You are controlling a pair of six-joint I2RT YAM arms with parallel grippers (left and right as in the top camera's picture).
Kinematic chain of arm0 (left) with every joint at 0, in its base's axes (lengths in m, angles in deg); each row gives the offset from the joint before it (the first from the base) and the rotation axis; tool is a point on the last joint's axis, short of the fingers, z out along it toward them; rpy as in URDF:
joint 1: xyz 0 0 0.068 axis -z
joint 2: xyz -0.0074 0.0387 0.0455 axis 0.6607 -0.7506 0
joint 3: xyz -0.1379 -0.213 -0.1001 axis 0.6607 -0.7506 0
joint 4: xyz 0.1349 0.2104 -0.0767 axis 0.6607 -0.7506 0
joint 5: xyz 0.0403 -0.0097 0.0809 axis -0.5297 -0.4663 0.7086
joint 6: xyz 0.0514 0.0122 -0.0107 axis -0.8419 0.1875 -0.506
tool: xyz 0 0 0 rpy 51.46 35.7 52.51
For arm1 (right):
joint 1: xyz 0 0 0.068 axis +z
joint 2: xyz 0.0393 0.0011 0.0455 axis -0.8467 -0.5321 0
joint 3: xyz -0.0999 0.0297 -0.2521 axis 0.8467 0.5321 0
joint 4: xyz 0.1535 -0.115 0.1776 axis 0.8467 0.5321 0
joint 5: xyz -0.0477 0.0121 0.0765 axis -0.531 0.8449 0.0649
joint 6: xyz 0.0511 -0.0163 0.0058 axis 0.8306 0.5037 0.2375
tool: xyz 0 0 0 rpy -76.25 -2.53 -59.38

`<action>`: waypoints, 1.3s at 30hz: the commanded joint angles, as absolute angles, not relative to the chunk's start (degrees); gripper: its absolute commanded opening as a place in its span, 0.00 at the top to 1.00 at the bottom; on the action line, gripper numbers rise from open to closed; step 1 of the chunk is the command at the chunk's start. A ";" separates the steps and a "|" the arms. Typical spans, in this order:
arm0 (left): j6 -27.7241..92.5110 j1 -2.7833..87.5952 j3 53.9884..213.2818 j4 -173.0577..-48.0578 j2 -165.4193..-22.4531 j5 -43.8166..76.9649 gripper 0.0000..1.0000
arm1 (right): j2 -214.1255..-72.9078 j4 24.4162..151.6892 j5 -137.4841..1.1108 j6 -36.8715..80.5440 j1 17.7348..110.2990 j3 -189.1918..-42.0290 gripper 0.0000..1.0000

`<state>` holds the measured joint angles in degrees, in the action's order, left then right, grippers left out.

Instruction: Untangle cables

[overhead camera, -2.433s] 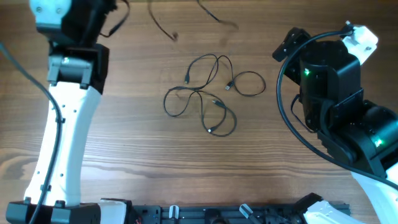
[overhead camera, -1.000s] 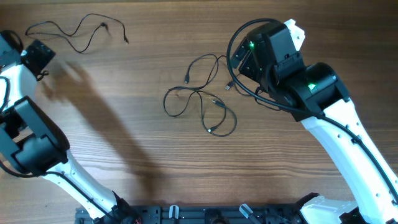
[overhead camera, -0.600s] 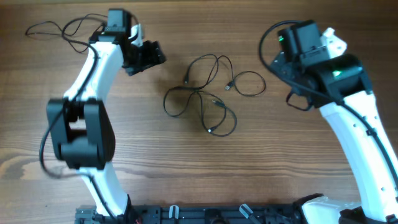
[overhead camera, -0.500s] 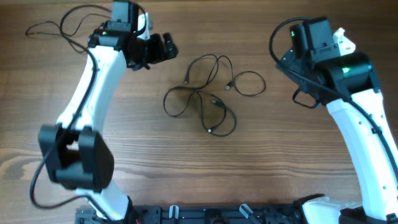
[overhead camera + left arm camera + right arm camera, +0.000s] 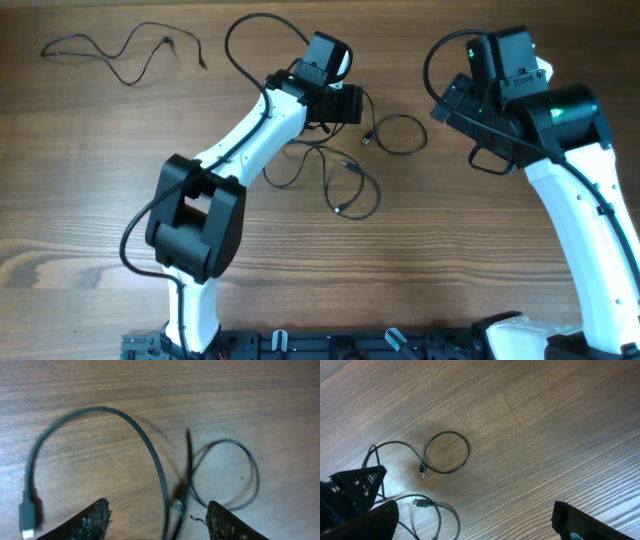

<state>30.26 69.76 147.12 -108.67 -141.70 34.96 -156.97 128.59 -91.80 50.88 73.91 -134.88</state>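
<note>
The tangled cables [image 5: 335, 175] lie as thin black loops in the middle of the table. My left gripper [image 5: 350, 104] hangs low over the top of the tangle. In the left wrist view its fingertips [image 5: 99, 516] stand apart with two cable strands and a silver-tipped plug [image 5: 178, 504] between them, not pinched; the left gripper [image 5: 162, 512] is open. A large loop [image 5: 145, 435] ends in a plug [image 5: 27, 516] at the left. My right gripper [image 5: 475, 515] is wide open and empty above bare wood, to the right of a small cable loop [image 5: 447, 453].
A separate thin cable [image 5: 120, 48] lies stretched out at the table's far left corner. The right arm [image 5: 560, 170] runs along the right side. The left arm [image 5: 215, 190] slants across the left centre. A black rail [image 5: 350, 345] lines the front edge.
My left arm has swung from the far left corner rightwards, and its gripper now sits over the top of the tangle. The right arm has pulled back to the right and stopped.
</note>
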 commanded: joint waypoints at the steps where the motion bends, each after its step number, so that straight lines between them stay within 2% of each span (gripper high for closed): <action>1: 27.79 69.65 147.10 -107.60 -143.15 37.47 0.50 | -156.75 128.94 -90.69 49.88 73.95 -134.88 0.00; 2: 27.81 69.63 147.10 -107.20 -143.15 37.45 0.52 | -156.75 128.91 -90.43 49.90 73.95 -134.88 0.00; 5: 27.86 69.63 147.10 -107.01 -142.36 36.99 0.68 | -156.75 128.87 -90.23 49.90 73.95 -134.88 0.00; 8: 27.86 69.63 147.10 -106.94 -139.41 36.99 0.69 | -156.75 128.85 -90.23 49.92 73.95 -134.88 0.00; 10: 27.84 69.63 147.10 -107.33 -137.90 36.99 0.76 | -156.75 128.85 -90.05 49.90 73.95 -134.88 0.00; 15: 27.86 69.63 147.10 -107.75 -137.51 35.63 0.71 | -156.75 128.83 -89.86 49.90 73.95 -134.88 0.00; 22: 25.02 69.59 147.08 -112.08 -138.34 35.50 0.70 | -156.75 128.89 -89.42 49.88 73.95 -134.88 0.00; 27: 25.04 69.63 147.08 -112.38 -138.71 35.48 0.85 | -156.75 129.15 -89.38 49.88 73.95 -134.88 0.00; 29: 25.04 69.63 147.10 -112.16 -138.58 35.46 0.96 | -156.75 129.18 -89.40 49.88 73.95 -134.88 0.00; 34: 25.04 69.63 147.12 -109.72 -132.35 26.91 0.96 | -156.75 129.18 -89.42 49.90 73.95 -134.88 0.00; 39: 25.06 69.63 147.12 -106.48 -118.03 21.89 0.96 | -156.75 129.26 -89.42 49.88 73.95 -134.88 0.00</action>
<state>25.39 69.76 146.81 -107.53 -126.82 25.58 -156.97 129.02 -90.14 50.67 73.91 -134.88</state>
